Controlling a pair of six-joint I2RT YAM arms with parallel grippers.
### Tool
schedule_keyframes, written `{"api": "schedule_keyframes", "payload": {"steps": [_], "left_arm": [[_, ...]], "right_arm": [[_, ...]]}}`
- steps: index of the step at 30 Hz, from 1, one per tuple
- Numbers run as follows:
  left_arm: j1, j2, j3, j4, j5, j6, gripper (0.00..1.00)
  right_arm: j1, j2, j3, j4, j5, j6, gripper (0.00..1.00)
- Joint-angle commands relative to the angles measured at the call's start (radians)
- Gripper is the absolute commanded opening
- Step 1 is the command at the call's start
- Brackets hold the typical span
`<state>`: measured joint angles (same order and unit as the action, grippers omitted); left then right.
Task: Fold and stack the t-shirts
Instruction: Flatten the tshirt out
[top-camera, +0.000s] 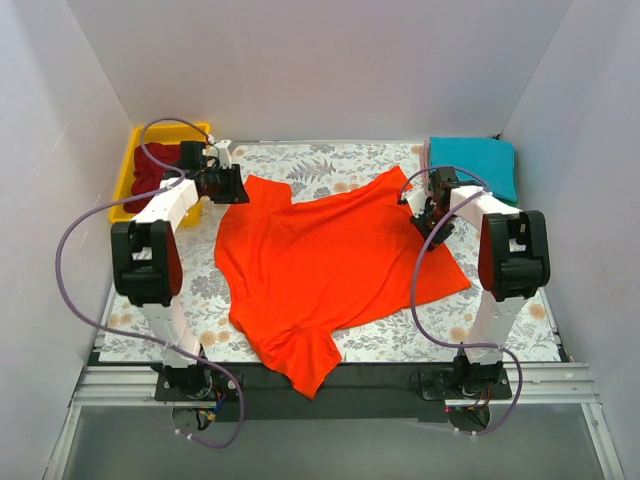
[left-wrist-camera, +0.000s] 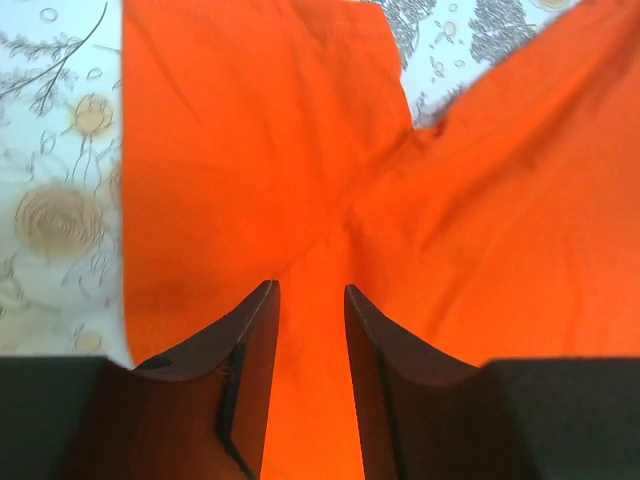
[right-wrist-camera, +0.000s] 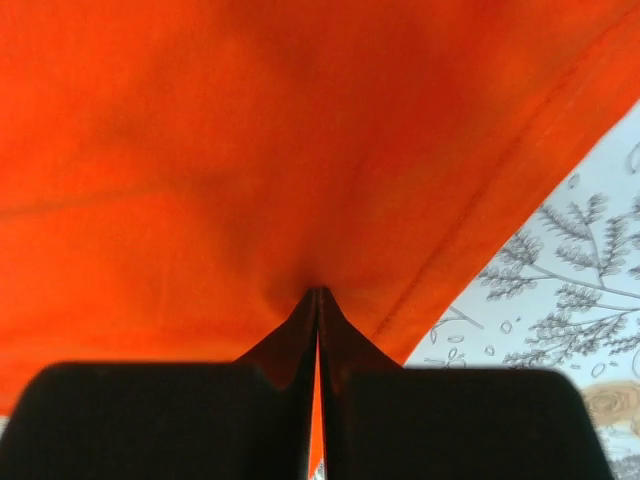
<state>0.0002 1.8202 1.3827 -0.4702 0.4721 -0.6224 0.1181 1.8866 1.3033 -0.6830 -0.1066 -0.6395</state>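
The bright orange-red t-shirt (top-camera: 320, 265) lies spread out, askew, on the floral table cloth (top-camera: 320, 158). My left gripper (top-camera: 238, 189) is at its far left sleeve; in the left wrist view its jaws (left-wrist-camera: 312, 290) stand apart over the orange cloth (left-wrist-camera: 300, 150), which shows between them. My right gripper (top-camera: 417, 210) is at the shirt's far right edge. Seen from the right wrist, that gripper (right-wrist-camera: 318, 292) is shut on the orange cloth (right-wrist-camera: 250, 150), which puckers at the tips. A folded teal t-shirt (top-camera: 475, 165) lies at the far right. A dark maroon t-shirt (top-camera: 155, 165) sits in the bin.
A yellow plastic bin (top-camera: 124, 188) stands at the far left corner beside my left arm. White walls close in the table on three sides. The shirt's near sleeve (top-camera: 305, 365) hangs over the table's dark front edge.
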Motion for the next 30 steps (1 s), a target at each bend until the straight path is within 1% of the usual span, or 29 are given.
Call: {"api": "schedule_keyframes", "payload": {"steps": [1,2,4,5,7,8,9,11,13,14,16,20,21,22,23,24,25,26,27,28,29,30], "left_arm": [[-0.048,0.097,0.163,0.042,-0.048,-0.040,0.31],[-0.051,0.155,0.188,0.054,-0.055,-0.048,0.29],[-0.058,0.215,0.267,0.061,-0.075,-0.066,0.23],[-0.058,0.279,0.301,0.055,-0.076,-0.071,0.23],[-0.062,0.344,0.361,0.039,-0.069,-0.083,0.25],[-0.062,0.402,0.418,0.030,-0.102,-0.112,0.24],[-0.062,0.430,0.441,0.024,-0.113,-0.120,0.24],[-0.062,0.496,0.492,0.021,-0.174,-0.135,0.16],[-0.060,0.528,0.515,0.018,-0.226,-0.137,0.09],[-0.060,0.547,0.522,0.015,-0.286,-0.135,0.06],[-0.052,0.557,0.527,0.021,-0.352,-0.137,0.01],[-0.045,0.603,0.585,0.013,-0.395,-0.119,0.00],[-0.045,0.641,0.648,-0.008,-0.415,-0.111,0.00],[-0.043,0.668,0.746,-0.033,-0.427,-0.105,0.00],[-0.043,0.723,0.812,-0.092,-0.411,-0.099,0.01],[-0.042,0.740,0.857,-0.113,-0.361,-0.093,0.06],[-0.042,0.737,0.890,-0.113,-0.348,-0.091,0.09],[-0.042,0.722,0.889,-0.102,-0.317,-0.089,0.22],[-0.042,0.675,0.877,-0.085,-0.266,-0.077,0.29],[-0.042,0.645,0.866,-0.081,-0.248,-0.076,0.34],[-0.042,0.574,0.840,-0.084,-0.221,-0.074,0.44],[-0.039,0.483,0.791,-0.105,-0.145,-0.053,0.50]], "right_arm": [[-0.005,0.003,-0.016,-0.010,0.019,-0.008,0.03],[-0.006,0.014,-0.019,-0.007,0.025,-0.008,0.02],[-0.005,0.025,-0.021,-0.007,0.041,-0.006,0.01],[-0.006,0.032,-0.025,-0.007,0.047,-0.006,0.01],[-0.005,0.042,-0.036,-0.009,0.059,-0.005,0.01],[-0.005,0.046,-0.050,-0.009,0.064,-0.005,0.01],[-0.006,0.048,-0.062,-0.009,0.073,-0.002,0.01],[-0.005,0.043,-0.085,-0.009,0.085,-0.008,0.01],[-0.006,0.032,-0.131,-0.007,0.099,-0.017,0.01],[-0.005,0.013,-0.150,-0.007,0.102,-0.026,0.01],[-0.005,-0.010,-0.196,-0.010,0.102,-0.032,0.01],[-0.005,-0.072,-0.252,-0.018,0.131,-0.040,0.01],[-0.003,-0.084,-0.257,-0.023,0.125,-0.040,0.01],[-0.005,-0.090,-0.237,-0.039,0.114,-0.034,0.01],[-0.003,-0.098,-0.220,-0.052,0.070,-0.026,0.02],[-0.003,-0.103,-0.202,-0.075,0.027,-0.011,0.05],[-0.001,-0.106,-0.146,-0.093,-0.004,-0.005,0.10],[0.002,-0.107,-0.115,-0.125,-0.066,0.001,0.13],[0.002,-0.113,-0.042,-0.136,-0.088,0.030,0.19],[0.002,-0.113,-0.006,-0.170,-0.138,0.038,0.21],[0.002,-0.115,0.073,-0.205,-0.172,0.050,0.25],[0.002,-0.119,0.135,-0.242,-0.189,0.055,0.26]]}}
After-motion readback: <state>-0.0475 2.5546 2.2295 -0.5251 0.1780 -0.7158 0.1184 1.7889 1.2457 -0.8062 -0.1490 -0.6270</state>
